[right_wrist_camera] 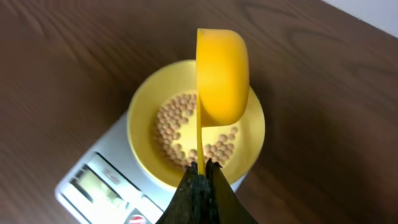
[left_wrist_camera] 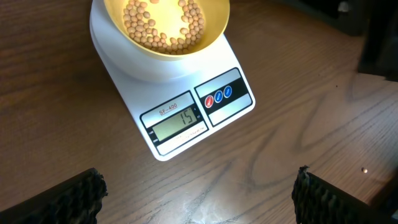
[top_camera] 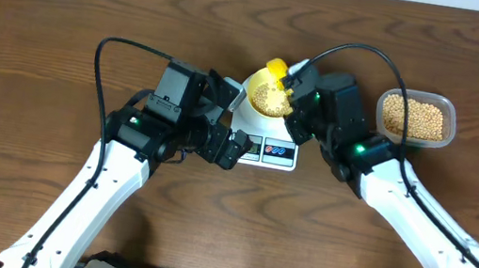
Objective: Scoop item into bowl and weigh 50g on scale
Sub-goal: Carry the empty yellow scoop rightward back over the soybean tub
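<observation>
Much bare table [top_camera: 49, 10] around scale [top_camera: 276, 154]

beans [left_wrist_camera: 163, 25]: tan, loose layer in bowl | bowl [left_wrist_camera: 216, 22]: pale yellow, upright on scale | scale [left_wrist_camera: 180, 93]: white, display reads 15

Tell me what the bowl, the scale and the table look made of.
Bowl: likely matte pale yellow plastic, even colour, smooth wall. Scale: smooth white moulded plastic, rounded edges, printed label. Table: dark wood or wood-look laminate; grain shows, which one I cannot tell.
</observation>
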Controlling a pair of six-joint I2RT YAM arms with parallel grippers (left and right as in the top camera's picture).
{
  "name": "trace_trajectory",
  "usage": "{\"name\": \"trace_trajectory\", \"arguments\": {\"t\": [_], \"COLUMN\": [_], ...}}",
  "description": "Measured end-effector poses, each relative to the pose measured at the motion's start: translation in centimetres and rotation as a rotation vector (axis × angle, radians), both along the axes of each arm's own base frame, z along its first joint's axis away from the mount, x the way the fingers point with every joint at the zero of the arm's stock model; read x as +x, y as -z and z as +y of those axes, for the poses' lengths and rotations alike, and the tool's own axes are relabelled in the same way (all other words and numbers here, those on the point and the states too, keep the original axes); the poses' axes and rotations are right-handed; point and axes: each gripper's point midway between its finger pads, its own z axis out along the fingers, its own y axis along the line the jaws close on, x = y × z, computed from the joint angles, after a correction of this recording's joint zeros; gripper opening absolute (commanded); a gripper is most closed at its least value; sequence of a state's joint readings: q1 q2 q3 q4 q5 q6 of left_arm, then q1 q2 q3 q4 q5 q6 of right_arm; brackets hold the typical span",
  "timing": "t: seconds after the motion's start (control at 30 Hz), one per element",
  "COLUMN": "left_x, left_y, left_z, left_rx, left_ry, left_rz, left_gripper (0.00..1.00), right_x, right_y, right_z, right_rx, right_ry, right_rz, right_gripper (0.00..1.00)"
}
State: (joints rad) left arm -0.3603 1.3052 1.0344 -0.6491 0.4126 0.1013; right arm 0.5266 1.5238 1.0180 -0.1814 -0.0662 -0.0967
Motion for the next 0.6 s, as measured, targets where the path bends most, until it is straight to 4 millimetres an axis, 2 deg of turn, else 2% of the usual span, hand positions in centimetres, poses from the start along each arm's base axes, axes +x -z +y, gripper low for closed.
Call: {"name": "trace_trajectory", "arguments": {"t": [0.13,0.17,0.2,0.23,0.33,0.37,0.4,0.43,0.47,0.53,0.6], "left_x": [0.0,0.0,0.0,0.0,0.0,0.0,0.0,0.0,0.0,0.0,0.0], "left_y": [0.0,0.0,0.0,0.0,0.0,0.0,0.0,0.0,0.0,0.0,0.0], "left_z": [0.0,0.0,0.0,0.0,0.0,0.0,0.0,0.0,0.0,0.0,0.0], "left_rx": [0.000,0.000,0.000,0.000,0.000,0.000,0.000,0.000,0.000,0.000,0.000], "left_ry": [0.000,0.000,0.000,0.000,0.000,-0.001,0.000,0.000,0.000,0.000,0.000], "left_rz": [0.000,0.000,0.000,0.000,0.000,-0.001,0.000,0.000,0.000,-0.001,-0.001], "left_gripper": [0.98,0.98,0.98,0.98,0.98,0.98,0.98,0.98,0.98,0.98,0.98], "right_x": [-0.4,-0.4,-0.3,-0.2,0.1,0.2,0.1,0.2,0.1,0.0,-0.2], "right_y": [-3.7,-5.3,-7.3,-8.0,-8.3,-8.1,-7.3,-6.5,-6.3,-5.5,-5.3], "right_z": [-0.7,-1.6,-3.4,-4.7,-10.0,-11.1,-13.0,-15.8,-16.4,-20.5,-22.9], "right_rx": [0.085,0.107,0.132,0.141,0.135,0.130,0.114,0.097,0.097,0.086,0.079], "right_ry": [0.039,0.063,0.109,0.142,0.282,0.315,0.364,0.442,0.454,0.549,0.584], "right_rz": [-0.044,-0.071,-0.107,-0.111,-0.086,-0.075,-0.039,-0.008,0.004,0.038,0.049], "right_gripper": [0.01,0.01,0.01,0.01,0.01,0.01,0.01,0.01,0.01,0.01,0.01]}}
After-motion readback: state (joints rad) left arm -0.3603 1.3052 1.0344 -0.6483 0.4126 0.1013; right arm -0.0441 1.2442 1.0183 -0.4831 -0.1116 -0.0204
